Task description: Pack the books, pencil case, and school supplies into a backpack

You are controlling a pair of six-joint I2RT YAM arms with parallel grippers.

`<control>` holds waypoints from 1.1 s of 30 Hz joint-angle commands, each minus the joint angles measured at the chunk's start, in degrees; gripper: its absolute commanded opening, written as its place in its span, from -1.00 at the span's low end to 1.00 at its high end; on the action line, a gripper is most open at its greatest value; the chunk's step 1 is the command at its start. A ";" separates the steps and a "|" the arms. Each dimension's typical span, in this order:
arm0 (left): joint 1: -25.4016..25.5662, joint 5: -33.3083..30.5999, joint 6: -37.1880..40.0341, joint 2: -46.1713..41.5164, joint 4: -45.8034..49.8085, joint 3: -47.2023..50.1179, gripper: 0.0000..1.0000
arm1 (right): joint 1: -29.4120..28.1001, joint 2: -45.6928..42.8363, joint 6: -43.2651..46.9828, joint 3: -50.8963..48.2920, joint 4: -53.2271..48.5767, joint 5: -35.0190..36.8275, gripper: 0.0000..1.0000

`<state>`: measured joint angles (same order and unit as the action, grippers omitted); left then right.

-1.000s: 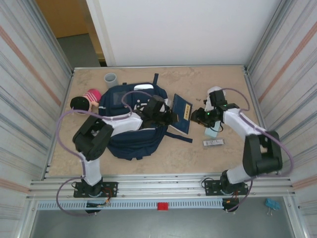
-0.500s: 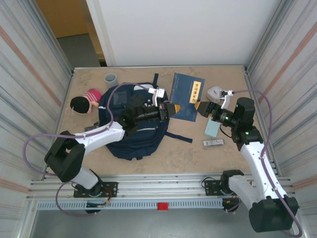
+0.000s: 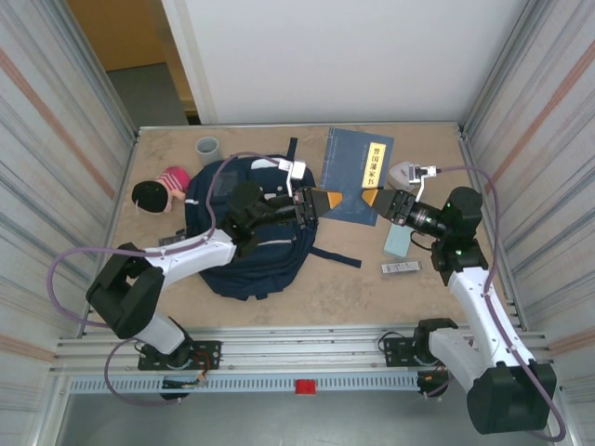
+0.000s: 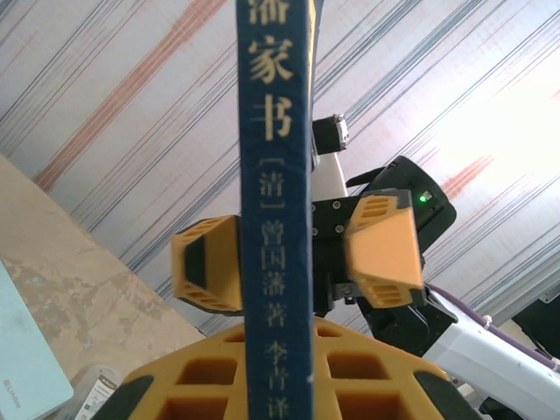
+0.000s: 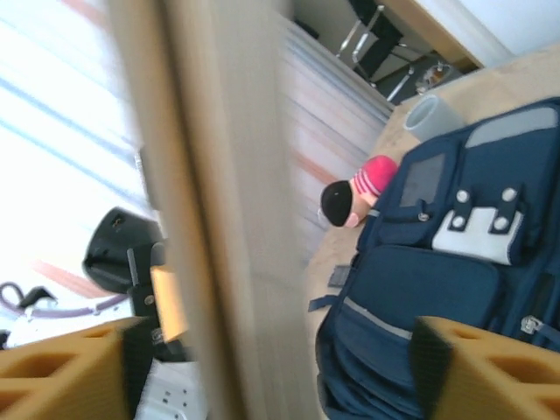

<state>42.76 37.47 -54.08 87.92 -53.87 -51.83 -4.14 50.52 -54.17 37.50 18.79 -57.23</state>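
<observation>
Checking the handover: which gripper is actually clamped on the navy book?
The left gripper: its fingers are shut on the book. The right gripper merely straddles it, fingers apart with a gap on either side.

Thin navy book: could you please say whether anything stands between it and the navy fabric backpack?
Nothing visible does: the thin navy book, gripped by the left gripper, is beside the navy fabric backpack.

Book (image 3: 353,167) right of backpack (image 3: 251,274), cup (image 3: 206,147) behind it, perhaps a doll (image 3: 160,189) at its left.
</observation>
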 commanded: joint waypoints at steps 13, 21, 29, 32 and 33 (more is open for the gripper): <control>-1.83 -7.75 17.98 -10.81 22.88 1.12 0.22 | -1.74 -6.08 29.87 8.01 -23.48 4.57 -1.00; -2.16 -9.49 61.28 -25.39 60.37 -3.08 0.60 | -12.63 -2.57 61.53 15.03 -47.33 23.74 -1.00; -2.16 -15.50 80.51 -31.40 74.93 -3.09 0.83 | -26.02 2.00 82.78 15.81 -52.90 33.74 -1.00; -2.17 -17.27 82.81 -30.26 78.14 -3.48 0.84 | -30.49 3.03 89.32 15.57 -53.82 35.19 -1.00; -2.22 -17.44 83.19 -29.74 78.46 -3.32 0.83 | -31.32 3.48 91.12 15.74 -54.15 34.72 -1.00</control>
<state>40.56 22.63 22.02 57.58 18.44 -53.89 -33.45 53.74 25.71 51.62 -34.02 -24.82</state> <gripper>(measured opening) 0.916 0.108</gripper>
